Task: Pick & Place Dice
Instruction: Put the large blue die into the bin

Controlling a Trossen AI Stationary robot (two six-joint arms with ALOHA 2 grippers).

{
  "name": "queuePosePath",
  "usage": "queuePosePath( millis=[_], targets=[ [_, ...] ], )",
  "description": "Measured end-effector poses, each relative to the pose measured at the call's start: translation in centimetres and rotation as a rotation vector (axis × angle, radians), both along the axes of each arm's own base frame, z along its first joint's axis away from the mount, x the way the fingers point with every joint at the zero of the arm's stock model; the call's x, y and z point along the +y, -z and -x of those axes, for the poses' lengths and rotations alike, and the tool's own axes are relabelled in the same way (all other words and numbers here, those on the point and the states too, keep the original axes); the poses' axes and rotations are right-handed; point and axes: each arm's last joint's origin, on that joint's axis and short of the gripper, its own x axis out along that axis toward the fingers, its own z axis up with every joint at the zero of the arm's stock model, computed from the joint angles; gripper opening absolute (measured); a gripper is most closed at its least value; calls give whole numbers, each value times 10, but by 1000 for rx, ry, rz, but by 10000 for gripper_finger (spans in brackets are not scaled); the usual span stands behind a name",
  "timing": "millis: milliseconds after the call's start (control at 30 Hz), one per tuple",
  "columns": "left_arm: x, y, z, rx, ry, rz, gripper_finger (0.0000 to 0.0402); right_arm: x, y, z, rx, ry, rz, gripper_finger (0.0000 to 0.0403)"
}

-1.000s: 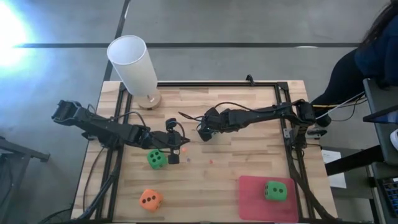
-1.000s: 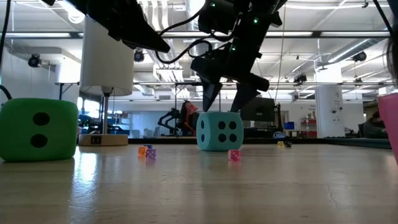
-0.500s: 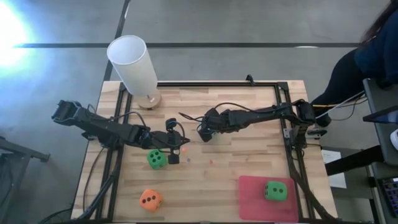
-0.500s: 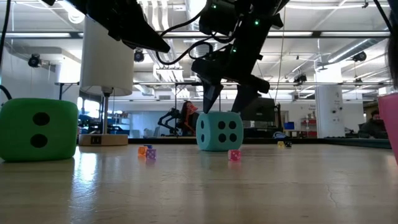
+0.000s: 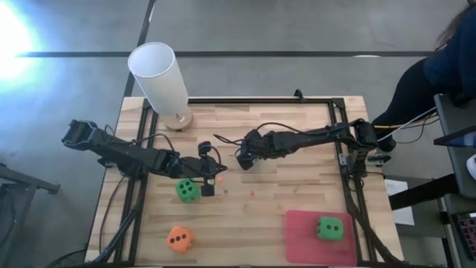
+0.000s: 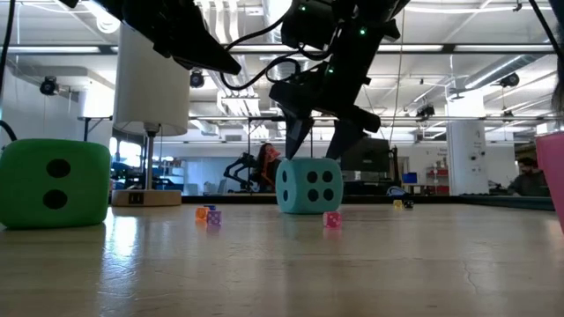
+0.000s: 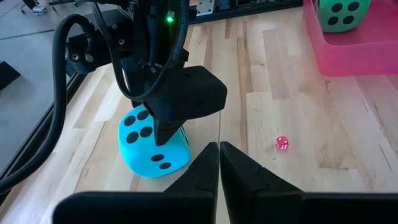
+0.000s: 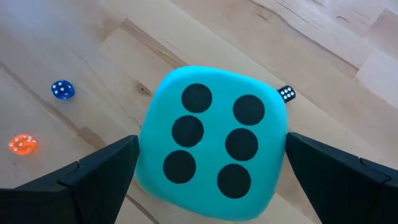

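The right arm reaches to mid-table, its right gripper [image 8: 211, 168] pointing down at a slant, fingers spread wide either side of the soft teal cube-shaped die [image 8: 211, 146], gripping nothing.

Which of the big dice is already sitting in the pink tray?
One bright green die, alone in the pink tray; the others rest on bare wood.

A wooden table [image 5: 297, 186] carries a white cylinder [image 5: 159, 77] on a round base, a teal die [image 6: 309, 186], a green die [image 5: 187, 190], an orange die [image 5: 179, 237], a pink tray [image 5: 301, 237], and several tiny, possibly plastic, dice [image 6: 332, 219].
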Motion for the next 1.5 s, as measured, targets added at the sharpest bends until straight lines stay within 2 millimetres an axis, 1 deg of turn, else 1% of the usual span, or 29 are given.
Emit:
queuePosePath(
  millis=[167,667,1000,1500],
  targets=[
    [0,0,0,0,0,0,19,0,-4,-2,-13,0,1,400],
    [0,0,0,0,0,0,19,0,-4,-2,-15,0,2,400],
    [0,0,0,0,0,0,19,0,-3,-2,-20,-2,3,400],
    [0,0,0,0,0,0,19,0,4,1,-5,0,9,400]
  ],
)
